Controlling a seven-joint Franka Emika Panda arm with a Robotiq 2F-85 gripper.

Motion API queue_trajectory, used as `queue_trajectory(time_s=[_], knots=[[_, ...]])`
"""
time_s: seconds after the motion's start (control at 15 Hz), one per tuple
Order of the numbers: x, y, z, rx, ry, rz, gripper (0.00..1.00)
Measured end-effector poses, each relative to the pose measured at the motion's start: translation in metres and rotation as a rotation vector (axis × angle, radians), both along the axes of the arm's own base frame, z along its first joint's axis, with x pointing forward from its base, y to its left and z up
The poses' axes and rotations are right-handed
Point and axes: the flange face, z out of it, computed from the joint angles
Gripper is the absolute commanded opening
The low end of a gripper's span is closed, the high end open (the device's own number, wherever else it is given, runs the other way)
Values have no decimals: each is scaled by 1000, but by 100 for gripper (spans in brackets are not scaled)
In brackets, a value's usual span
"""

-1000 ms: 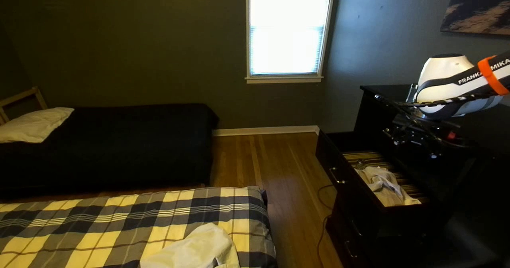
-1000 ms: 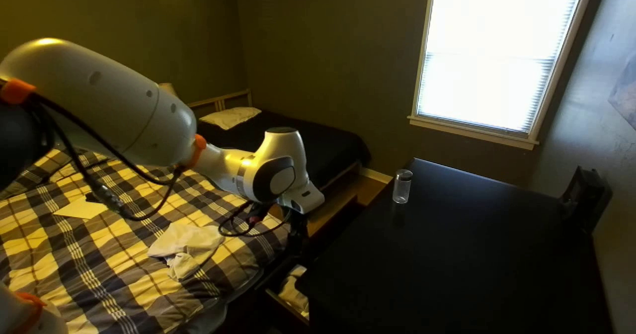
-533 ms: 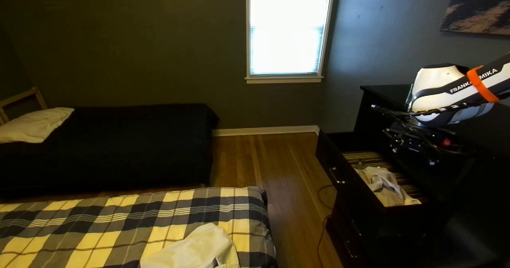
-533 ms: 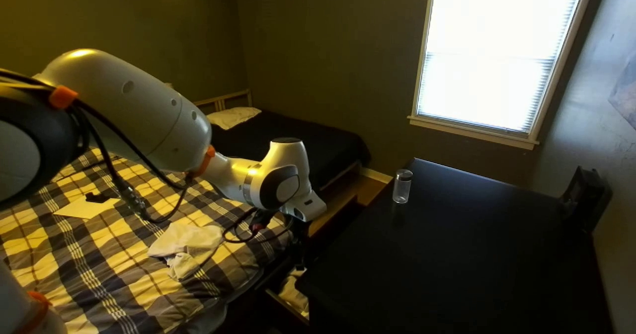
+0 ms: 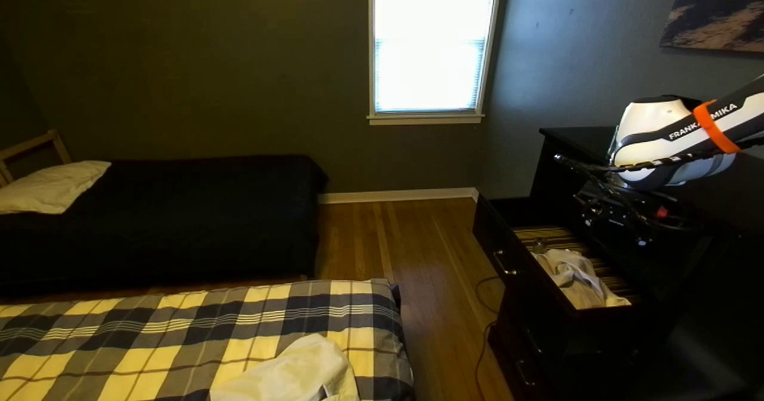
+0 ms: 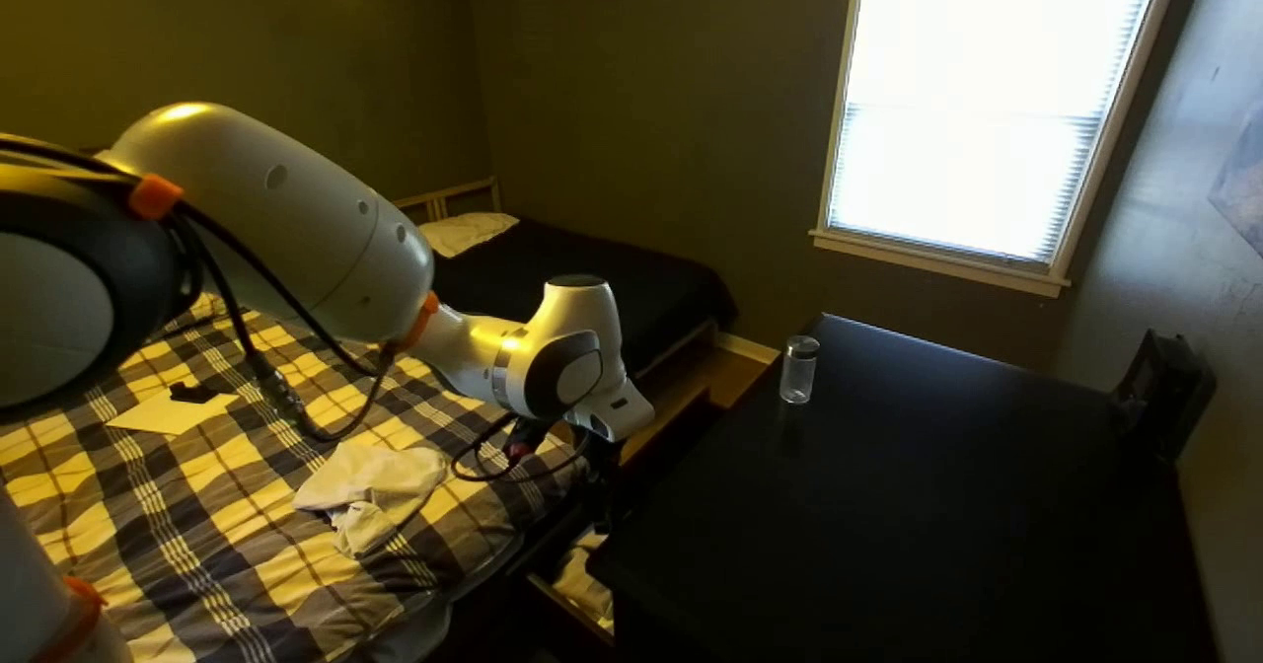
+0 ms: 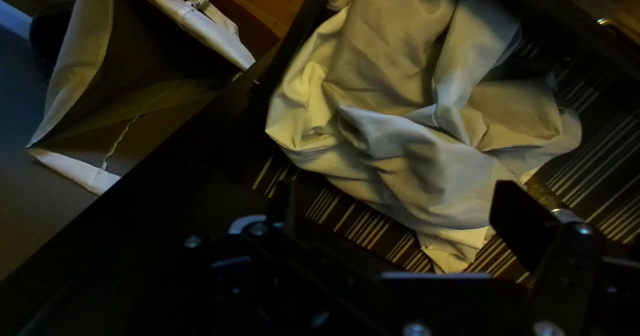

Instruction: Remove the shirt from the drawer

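Note:
A crumpled pale shirt (image 7: 400,106) lies in the open dark drawer (image 7: 350,221), on a striped liner, in the wrist view. In an exterior view, the shirt (image 5: 576,278) lies near one end of the drawer (image 5: 525,273), partly along its front panel. A strip of the shirt (image 6: 584,579) shows beside the dresser in an exterior view. My gripper (image 7: 395,193) is open and empty, its fingers wide apart above the drawer, with the shirt beyond and between them. In an exterior view, the gripper (image 5: 615,228) is dark and hard to make out above the drawer.
A glass jar (image 6: 797,372) and a black object (image 6: 1169,397) stand on the dresser top (image 6: 918,485). A pale cloth (image 6: 375,495) lies on the plaid bed (image 6: 247,564). A fabric bin (image 7: 75,76) stands beside the drawer. A small object (image 5: 540,246) lies in the drawer.
The arm and gripper have moved down toward the drawer and a little sideways, mostly in the earlier half second. The shirt and drawer have not moved.

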Motion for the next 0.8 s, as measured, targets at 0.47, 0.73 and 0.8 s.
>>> queue_trajectory(time_s=[0.47, 0.73, 0.8], knots=[[29, 7, -57, 30, 35, -112, 100], [44, 10, -87, 24, 29, -159, 98], [46, 10, -94, 23, 29, -165, 95]])
